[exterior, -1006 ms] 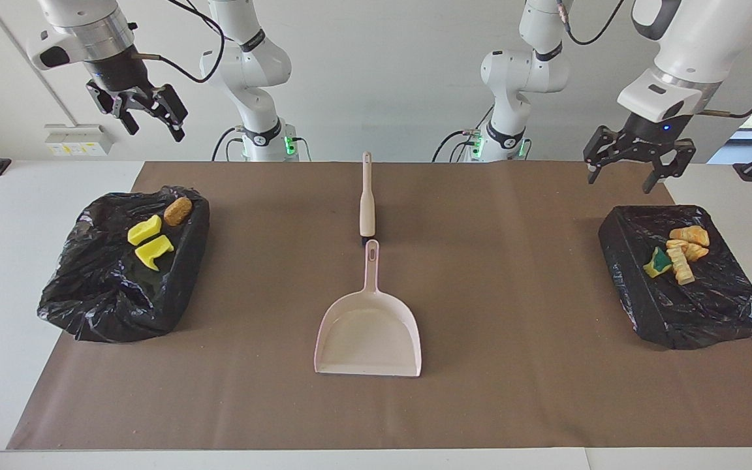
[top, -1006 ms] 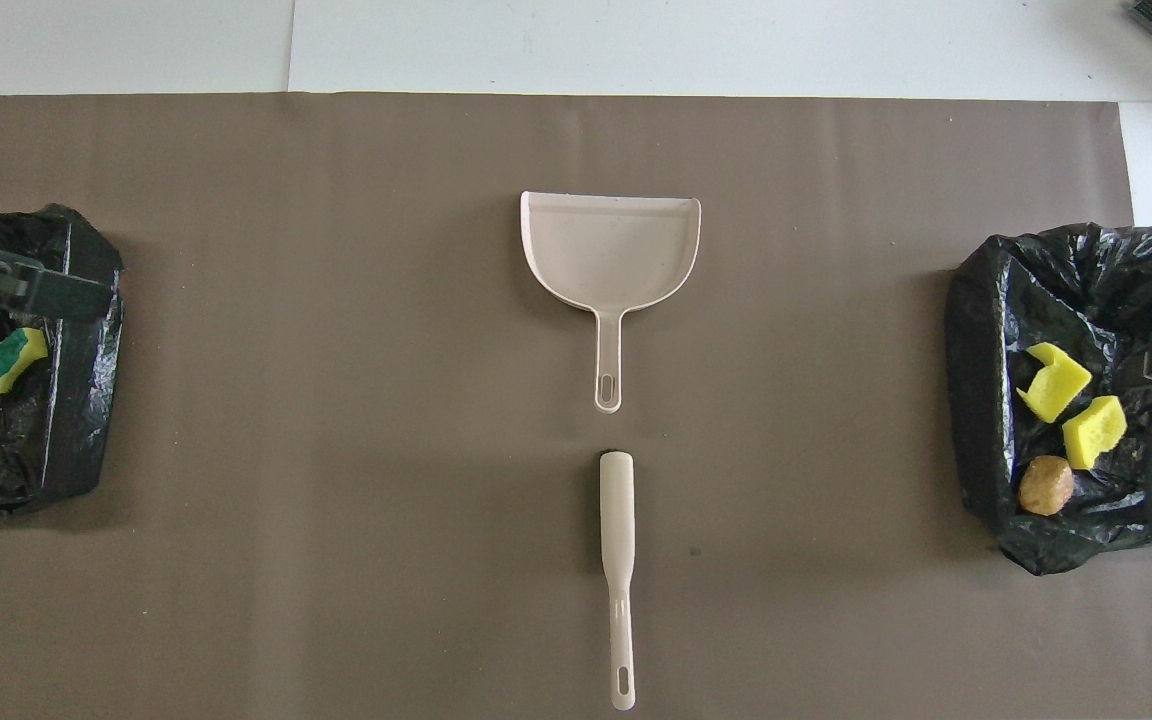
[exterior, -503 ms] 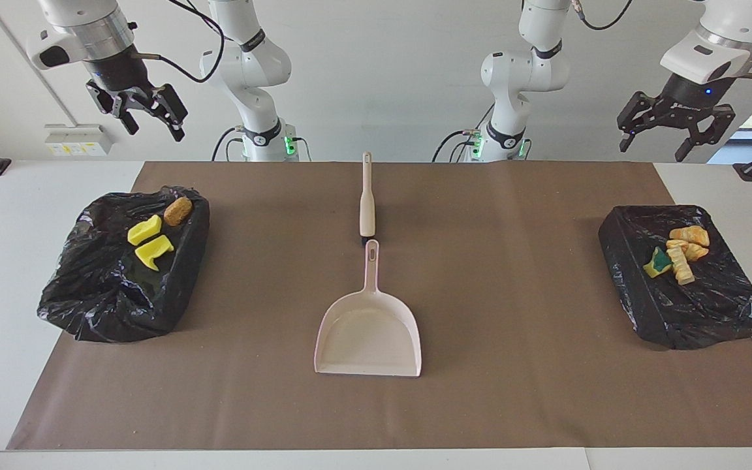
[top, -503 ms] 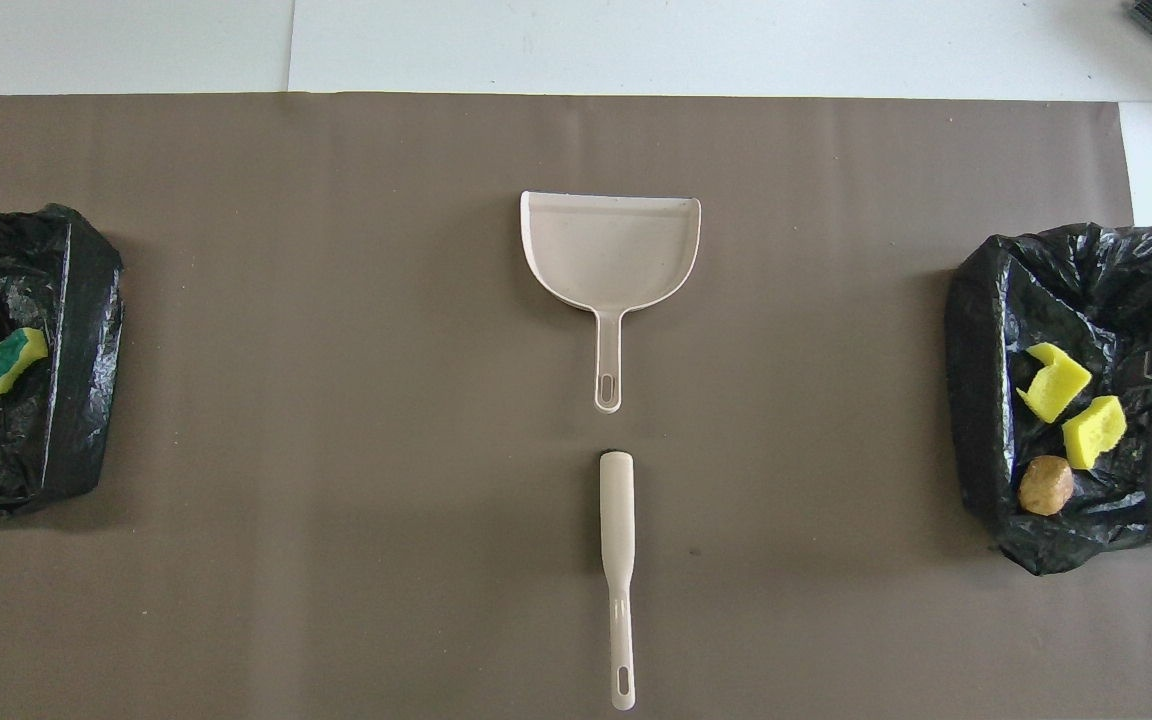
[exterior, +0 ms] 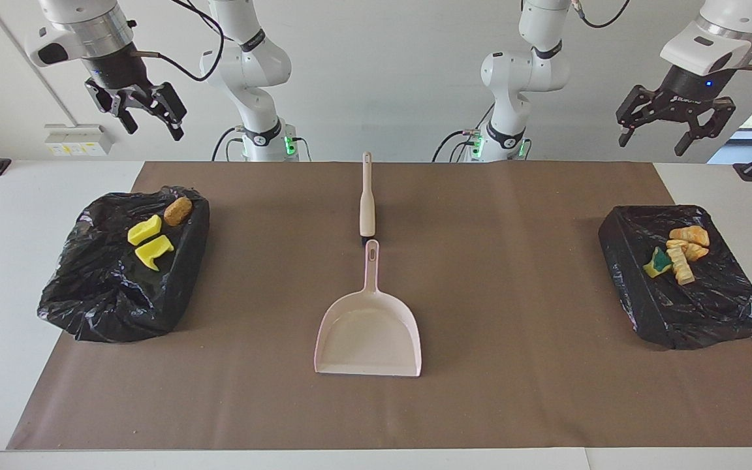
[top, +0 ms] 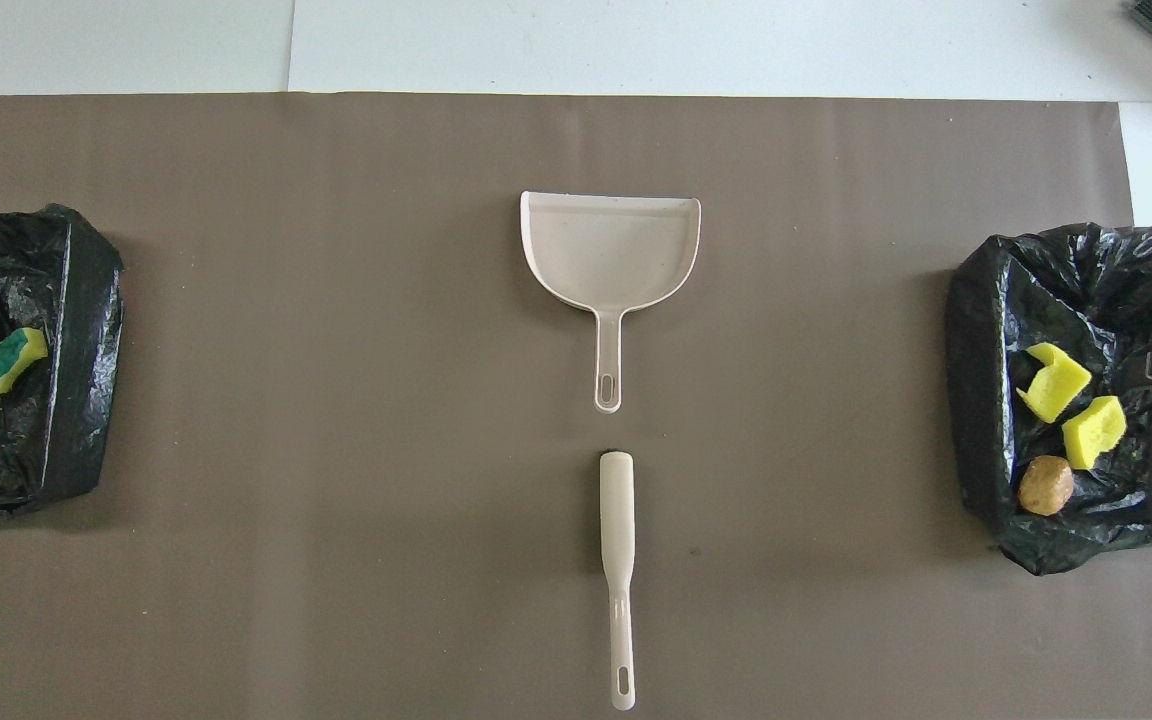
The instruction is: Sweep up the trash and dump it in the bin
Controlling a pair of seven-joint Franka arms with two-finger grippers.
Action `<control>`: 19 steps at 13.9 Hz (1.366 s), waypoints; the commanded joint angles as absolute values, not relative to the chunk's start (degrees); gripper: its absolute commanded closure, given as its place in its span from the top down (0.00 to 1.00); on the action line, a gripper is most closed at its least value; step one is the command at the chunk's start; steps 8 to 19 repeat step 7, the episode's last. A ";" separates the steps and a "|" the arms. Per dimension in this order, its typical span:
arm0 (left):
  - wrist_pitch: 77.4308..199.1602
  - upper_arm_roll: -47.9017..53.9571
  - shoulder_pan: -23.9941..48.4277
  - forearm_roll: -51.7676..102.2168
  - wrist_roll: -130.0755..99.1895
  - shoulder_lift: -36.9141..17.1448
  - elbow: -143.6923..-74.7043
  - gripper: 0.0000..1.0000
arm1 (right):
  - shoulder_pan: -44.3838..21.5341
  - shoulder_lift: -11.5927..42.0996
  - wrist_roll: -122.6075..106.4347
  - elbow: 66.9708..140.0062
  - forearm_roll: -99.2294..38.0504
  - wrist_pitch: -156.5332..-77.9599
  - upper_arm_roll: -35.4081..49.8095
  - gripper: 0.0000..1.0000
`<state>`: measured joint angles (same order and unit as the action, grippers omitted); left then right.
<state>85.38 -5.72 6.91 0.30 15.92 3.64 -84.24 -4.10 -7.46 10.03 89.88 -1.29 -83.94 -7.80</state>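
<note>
Both grippers hang open and empty, high above the robots' edge of the surface (exterior: 546, 391): the left gripper (exterior: 675, 130) at the left arm's end, the right gripper (exterior: 147, 116) at the right arm's end. Nearest the robots on the brown mat lies a pale brush (exterior: 367, 199), with the pink dustpan (exterior: 368, 336) just farther out. All the trash sits in two black-lined bins: the bin (exterior: 683, 313) at the left arm's end holds three croissants (exterior: 685, 251) and a yellow-green sponge (exterior: 658, 262), while the other bin (exterior: 102, 300) holds a brown bun (exterior: 177, 210) and two yellow sponge chunks (exterior: 149, 240).
</note>
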 commanded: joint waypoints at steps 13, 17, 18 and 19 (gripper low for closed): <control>83.06 -5.01 6.86 0.79 10.46 4.66 -83.23 1.00 | -3.42 -7.82 5.71 90.26 -0.70 -84.90 -7.38 1.00; 83.06 -5.01 6.86 0.79 10.46 4.66 -83.23 1.00 | -3.42 -7.82 5.71 90.26 -0.70 -84.90 -7.38 1.00; 83.06 -5.01 6.86 0.79 10.46 4.66 -83.23 1.00 | -3.42 -7.82 5.71 90.26 -0.70 -84.90 -7.38 1.00; 83.06 -5.01 6.86 0.79 10.46 4.66 -83.23 1.00 | -3.42 -7.82 5.71 90.26 -0.70 -84.90 -7.38 1.00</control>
